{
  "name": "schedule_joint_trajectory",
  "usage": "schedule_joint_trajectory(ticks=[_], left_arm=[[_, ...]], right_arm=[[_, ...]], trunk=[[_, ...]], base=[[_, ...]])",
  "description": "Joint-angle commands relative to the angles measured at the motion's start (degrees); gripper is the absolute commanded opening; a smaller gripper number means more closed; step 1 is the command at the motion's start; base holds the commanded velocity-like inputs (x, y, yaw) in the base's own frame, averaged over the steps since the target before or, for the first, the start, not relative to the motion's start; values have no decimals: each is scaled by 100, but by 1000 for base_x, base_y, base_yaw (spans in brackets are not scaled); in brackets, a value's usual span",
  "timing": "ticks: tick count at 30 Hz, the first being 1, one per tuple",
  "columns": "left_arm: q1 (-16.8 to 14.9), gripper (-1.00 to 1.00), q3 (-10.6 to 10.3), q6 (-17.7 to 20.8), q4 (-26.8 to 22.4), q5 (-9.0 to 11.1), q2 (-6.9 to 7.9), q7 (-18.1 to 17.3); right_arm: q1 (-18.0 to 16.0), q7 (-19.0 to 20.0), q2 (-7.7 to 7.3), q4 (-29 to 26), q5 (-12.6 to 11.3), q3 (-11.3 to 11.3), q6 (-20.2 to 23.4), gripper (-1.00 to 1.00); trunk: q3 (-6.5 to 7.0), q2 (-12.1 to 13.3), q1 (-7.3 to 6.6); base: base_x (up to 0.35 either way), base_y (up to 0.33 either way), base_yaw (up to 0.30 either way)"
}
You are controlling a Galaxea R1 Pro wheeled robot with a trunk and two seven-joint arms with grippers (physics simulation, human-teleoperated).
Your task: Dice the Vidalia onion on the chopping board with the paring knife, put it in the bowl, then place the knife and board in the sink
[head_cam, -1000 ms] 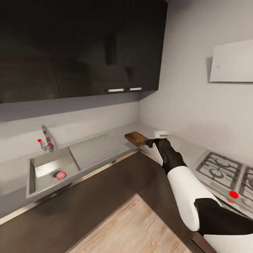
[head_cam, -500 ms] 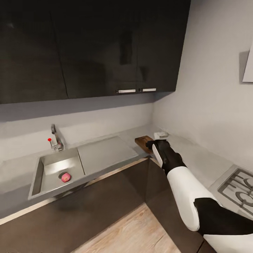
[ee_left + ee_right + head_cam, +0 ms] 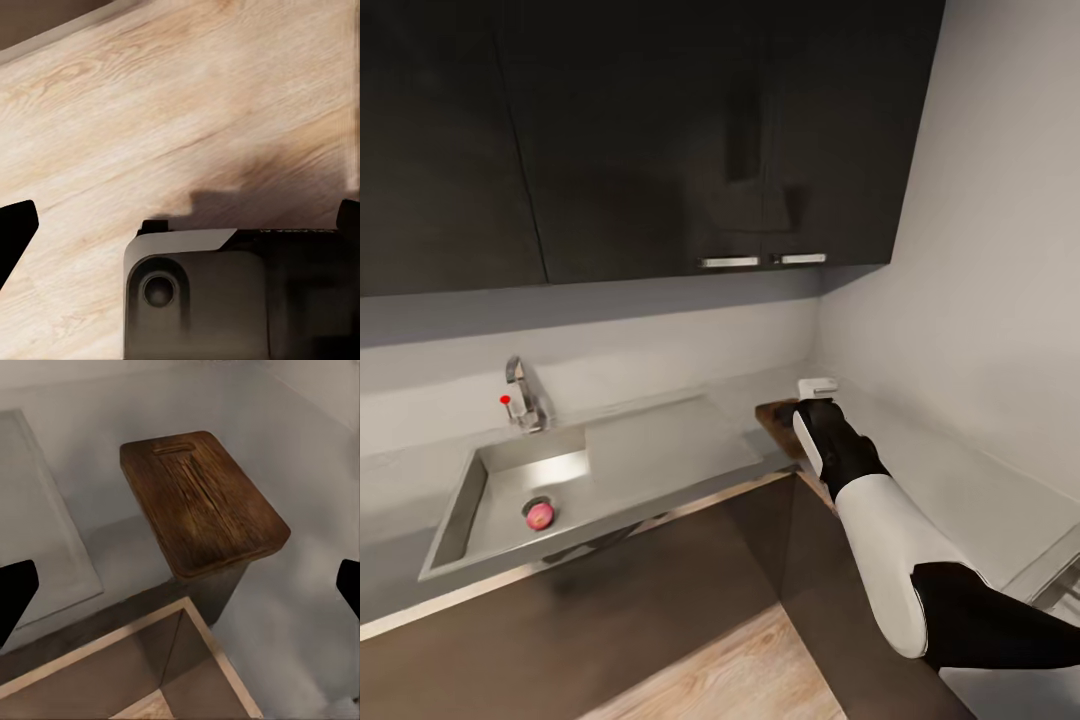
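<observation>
**Right arm held over the chopping board at the counter corner**

Dark glossy wall cabinets (image 3: 640, 140) span the upper part of the head view above a pale backsplash. Below them the grey L-shaped counter (image 3: 960, 480) runs along both walls, over dark base cabinets (image 3: 610, 610), with a light wood floor (image 3: 730, 670) at the bottom.

Set into the counter at the left is the steel sink (image 3: 480, 475) with a flat drainboard (image 3: 660, 450) beside it and a chrome tap (image 3: 525, 395) with a red knob behind the basin.

The right arm (image 3: 880, 520), white with a black forearm, reaches toward the corner. Its right end effector (image 3: 812, 405) hangs over the chopping board (image 3: 199, 499), whose front edge stops just short of the counter edge in the right wrist view; the fingers sit far apart at the picture's sides, spread wide and holding nothing.

The left end effector (image 3: 180, 225) is likewise spread, pointing down at the floor.

The white piece just behind the board is part of the right end effector.

The pinkish Vidalia onion (image 3: 539, 515) lies in the basin, next to the drain.
</observation>
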Motion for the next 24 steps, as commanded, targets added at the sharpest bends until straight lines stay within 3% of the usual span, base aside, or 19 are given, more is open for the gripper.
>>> schedule_joint_trajectory(ticks=[1,11,24], left_arm=[[-1,100,-3,-16,3,8,0,-1],[-1,100,0,-13,3,8,0,-1],[-1,100,-3,-17,0,7,0,-1]], right_arm=[[-1,20,6,-6,56,-24,31,100],[-1,29,6,-5,60,-24,23,100],[-1,41,6,6,63,-24,6,100]], trunk=[[-4,-5,5],[-4,-5,5],[-4,-5,5]], base=[[254,-217,11],[263,-168,2],[295,-17,0]])
